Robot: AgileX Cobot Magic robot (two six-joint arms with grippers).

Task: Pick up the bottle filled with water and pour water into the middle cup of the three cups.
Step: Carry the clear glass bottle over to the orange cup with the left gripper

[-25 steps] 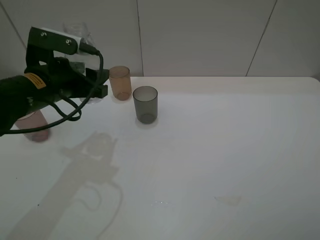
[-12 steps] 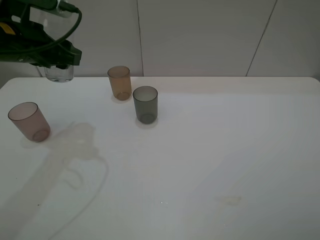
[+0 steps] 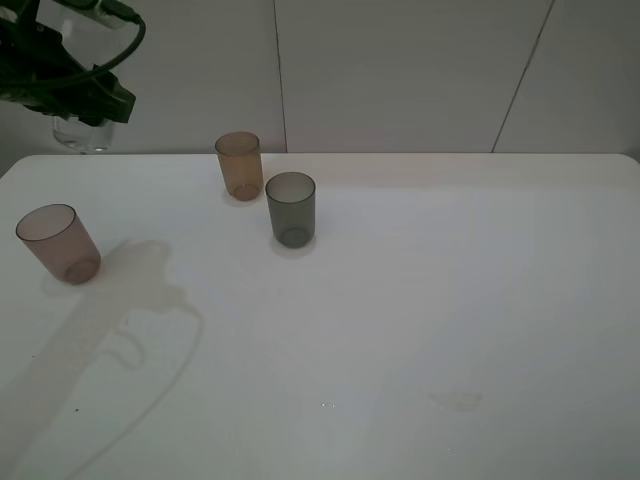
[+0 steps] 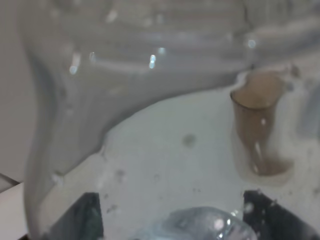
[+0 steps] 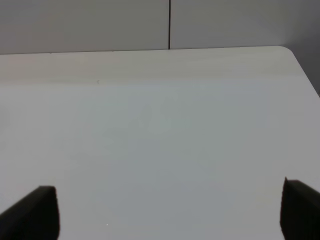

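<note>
The left gripper [image 3: 88,103] is being held high over the far left corner of the table [image 3: 450,300]. Its dark fingers [image 4: 80,222] are being pressed against opposite sides of the bottle [image 3: 82,135], so the bottle is being gripped. The bottle is being carried clear of the table, and its base is being shown below the fingers against the wall [image 3: 400,70]. In the left wrist view the clear body of the bottle is filling most of the picture. The water level inside cannot be made out.

The pink cup is being recorded as the nearest cup to the gripper. The amber cup is standing upright on the table near the far edge, well apart from the bottle. The grey cup [image 3: 291,208] is standing upright just beside it, on the nearer side and to the right, with no contact between the two. The pink cup [image 3: 58,243] is standing near the left edge of the table, well apart from the other two. The amber cup is thus being placed in the middle of the three. A shadow [image 3: 130,310] of the arm is being cast on the table beside the pink cup.

The right gripper [image 5: 167,212] is being held over bare table with its fingers spread wide and nothing between them.
</note>
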